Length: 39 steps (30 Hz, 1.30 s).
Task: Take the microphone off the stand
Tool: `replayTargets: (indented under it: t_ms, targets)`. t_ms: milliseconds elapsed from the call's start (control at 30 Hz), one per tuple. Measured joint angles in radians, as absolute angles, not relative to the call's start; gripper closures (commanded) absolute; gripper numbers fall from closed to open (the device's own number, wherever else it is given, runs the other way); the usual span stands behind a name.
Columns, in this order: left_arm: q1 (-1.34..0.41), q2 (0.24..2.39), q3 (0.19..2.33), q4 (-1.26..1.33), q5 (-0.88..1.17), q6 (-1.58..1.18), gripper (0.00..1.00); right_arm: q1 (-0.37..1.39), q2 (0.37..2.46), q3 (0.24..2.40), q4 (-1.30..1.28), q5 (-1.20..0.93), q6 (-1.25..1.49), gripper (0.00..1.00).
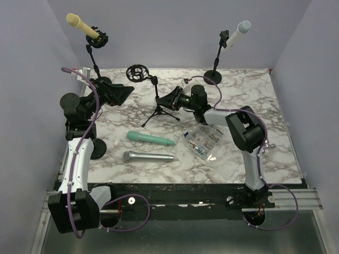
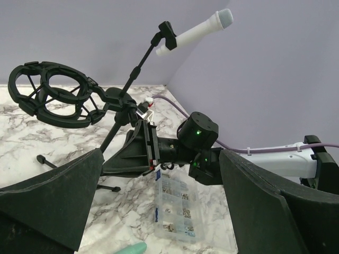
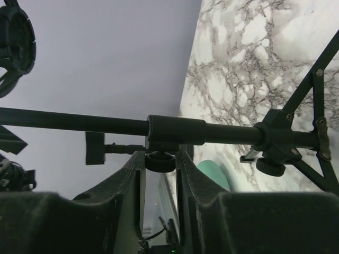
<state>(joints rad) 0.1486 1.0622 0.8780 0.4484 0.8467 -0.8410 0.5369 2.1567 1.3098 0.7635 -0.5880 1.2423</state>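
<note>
While the right hand (image 3: 160,166) is pinched shut on the small knob (image 3: 160,160) under the pole of the tripod stand (image 1: 159,106) at the centre of the table (image 1: 275,95), the left hand (image 1: 121,94) hangs at 9 o'clock, spread wide and holding nothing. That stand's ring mount (image 1: 137,73) is empty.

Two microphones sit on the back stands (image 1: 217,58), each in a clip (image 2: 167,33): a yellow microphone (image 1: 80,24) at 11 o'clock and a white microphone (image 1: 238,33) at 1 o'clock. Which one is meant I cannot tell. A green microphone (image 1: 151,138) and a grey microphone (image 1: 148,156) lie loose at 6 o'clock, near a clear box (image 1: 204,140) of small parts at 4 o'clock.

Either clipped microphone is likely stiff, smooth-barrelled and head-heavy, held by friction alone. It is best taken around the barrel just above the clip and drawn out along its own line. A back stand would probably tip unless steadied.

No brand shows anywhere. The box bears two small blue patches on its edge, too small to make out.
</note>
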Motion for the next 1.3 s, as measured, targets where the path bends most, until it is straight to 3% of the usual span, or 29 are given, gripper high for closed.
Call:
replayTargets:
  t_ms: [233,600,733,1000,1133,1300]
  targets:
    - [0.149,1.063,0.878,0.454,0.847,-0.847,0.07,0.586,2.077,1.381,0.466,-0.426,1.000,0.87]
    - [0.149,1.066,0.874,0.470,0.848,-0.864,0.07,0.812,2.050,1.655,-0.048,0.152,0.460,0.81]
    - [0.149,1.066,0.874,0.470,0.848,-0.864,0.07,0.865,2.050,1.673,-0.096,0.253,0.358,0.71]
    - [0.149,1.068,0.874,0.471,0.848,-0.861,0.07,0.862,2.046,1.678,-0.107,0.294,0.302,0.32]
    - [0.149,1.069,0.874,0.469,0.848,-0.857,0.07,0.855,2.011,1.671,-0.106,0.273,0.316,0.22]
    - [0.149,1.071,0.874,0.468,0.848,-0.845,0.07,0.854,1.876,1.567,-0.086,0.238,0.343,0.20]
